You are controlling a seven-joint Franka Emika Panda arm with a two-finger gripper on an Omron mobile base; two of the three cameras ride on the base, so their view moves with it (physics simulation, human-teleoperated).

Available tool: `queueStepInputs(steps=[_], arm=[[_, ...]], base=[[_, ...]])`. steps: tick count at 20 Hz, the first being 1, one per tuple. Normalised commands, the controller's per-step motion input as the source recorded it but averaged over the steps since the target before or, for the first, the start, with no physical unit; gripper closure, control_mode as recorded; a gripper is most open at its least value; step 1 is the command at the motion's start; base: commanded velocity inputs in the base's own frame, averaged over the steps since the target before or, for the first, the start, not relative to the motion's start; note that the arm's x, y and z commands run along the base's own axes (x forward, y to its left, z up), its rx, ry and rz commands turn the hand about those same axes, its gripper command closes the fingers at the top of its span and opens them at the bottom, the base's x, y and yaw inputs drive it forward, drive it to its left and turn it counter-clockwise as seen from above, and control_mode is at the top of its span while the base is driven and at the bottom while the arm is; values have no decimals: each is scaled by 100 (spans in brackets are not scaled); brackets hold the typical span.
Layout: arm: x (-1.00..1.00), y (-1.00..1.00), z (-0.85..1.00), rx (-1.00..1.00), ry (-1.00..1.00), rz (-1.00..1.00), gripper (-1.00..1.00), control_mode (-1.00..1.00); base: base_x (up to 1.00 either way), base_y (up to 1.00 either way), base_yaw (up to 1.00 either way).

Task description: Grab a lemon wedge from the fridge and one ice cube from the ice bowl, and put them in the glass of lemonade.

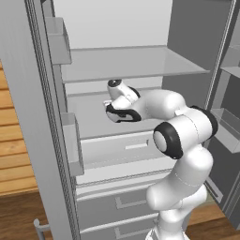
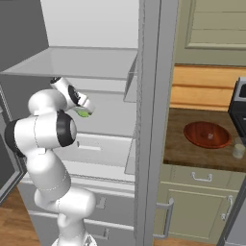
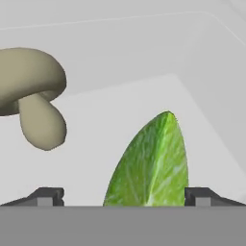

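Hand view is showing the lemon wedge (image 3: 153,163), a glossy green-veined pointed sliver, lying on the fridge's (image 1: 136,61) smooth pale shelf at lower centre, between the spread tips of the open tool (image 3: 124,197), which is gripping nothing; its lower part is being hidden by the tool's own grey body. A matte tan mushroom (image 3: 33,91) is sitting at upper left. Right base view is showing the round reddish-brown ice bowl (image 2: 207,134) on the brown surface (image 2: 178,149) at right, holding a tiny whitish speck too small to identify, with the clear glass of lemonade (image 2: 238,147) just beside it.

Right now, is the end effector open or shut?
Open: in the hand view the end effector has its fingertips spread wide, either side of the lemon wedge.
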Motion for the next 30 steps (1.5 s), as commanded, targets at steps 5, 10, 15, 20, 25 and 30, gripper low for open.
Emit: queueStepInputs(steps=[5, 10, 15, 20, 25, 30], arm=[[-18, 0, -27, 0, 2, -4, -100, -100], [-16, 0, -26, 0, 5, -4, 100, -100], [-16, 0, -15, 0, 2, -2, 100, -100], [-28, 0, -3, 0, 0, 1, 100, -100], [-66, 0, 0, 0, -8, 9, 100, -100], [-93, 0, 2, 0, -12, 10, 100, -100]], base=[[0, 0, 0], [0, 0, 0], [0, 0, 0], [0, 0, 0], [0, 0, 0], [0, 0, 0]])
